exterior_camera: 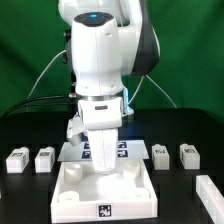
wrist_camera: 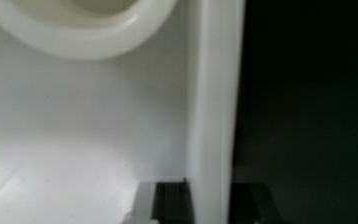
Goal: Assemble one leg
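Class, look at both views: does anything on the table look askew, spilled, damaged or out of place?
One long white bar sits alone near the exterior view's right edge, turned at an angle, while the four legs stand in neat pairs either side of the white panel. Nothing looks spilled or broken.

I can read no words, numbers or brand names. The only signs are black-and-white square tags: one on the white panel's (exterior_camera: 130, 205) front wall, others on the marker board (exterior_camera: 128, 150) and the legs (exterior_camera: 45, 158).
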Action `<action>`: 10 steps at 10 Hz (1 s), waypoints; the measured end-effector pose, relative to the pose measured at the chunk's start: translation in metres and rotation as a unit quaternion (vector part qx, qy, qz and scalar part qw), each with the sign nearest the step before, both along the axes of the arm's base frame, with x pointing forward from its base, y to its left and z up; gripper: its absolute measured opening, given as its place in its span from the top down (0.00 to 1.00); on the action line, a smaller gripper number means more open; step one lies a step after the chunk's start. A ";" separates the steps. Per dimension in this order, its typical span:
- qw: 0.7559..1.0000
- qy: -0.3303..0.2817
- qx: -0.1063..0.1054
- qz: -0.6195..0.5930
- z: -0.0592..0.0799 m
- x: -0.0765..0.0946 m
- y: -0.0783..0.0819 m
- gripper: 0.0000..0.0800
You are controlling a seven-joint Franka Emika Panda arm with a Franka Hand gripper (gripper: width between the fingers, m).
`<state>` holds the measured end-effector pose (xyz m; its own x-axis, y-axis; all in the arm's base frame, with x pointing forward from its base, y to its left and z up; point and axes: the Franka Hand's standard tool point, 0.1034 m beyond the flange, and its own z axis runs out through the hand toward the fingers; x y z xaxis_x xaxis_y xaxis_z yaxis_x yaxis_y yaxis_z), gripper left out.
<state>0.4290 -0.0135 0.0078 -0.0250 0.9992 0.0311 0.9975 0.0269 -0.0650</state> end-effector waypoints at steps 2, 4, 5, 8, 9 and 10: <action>1.000 0.000 0.000 0.000 0.000 0.000 0.000 0.92; 1.000 -0.001 0.000 0.000 0.000 0.000 0.000 0.92; 1.000 -0.001 0.000 0.000 0.000 0.000 0.000 0.92; 1.000 -0.012 0.001 -0.009 0.002 0.014 0.009 0.92; 1.000 -0.010 0.003 -0.013 0.004 0.027 0.026 0.92; 1.000 -0.020 0.007 -0.011 0.005 0.044 0.045 0.92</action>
<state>0.4726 0.0314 0.0127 -0.0045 0.9990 0.0452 0.9997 0.0057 -0.0250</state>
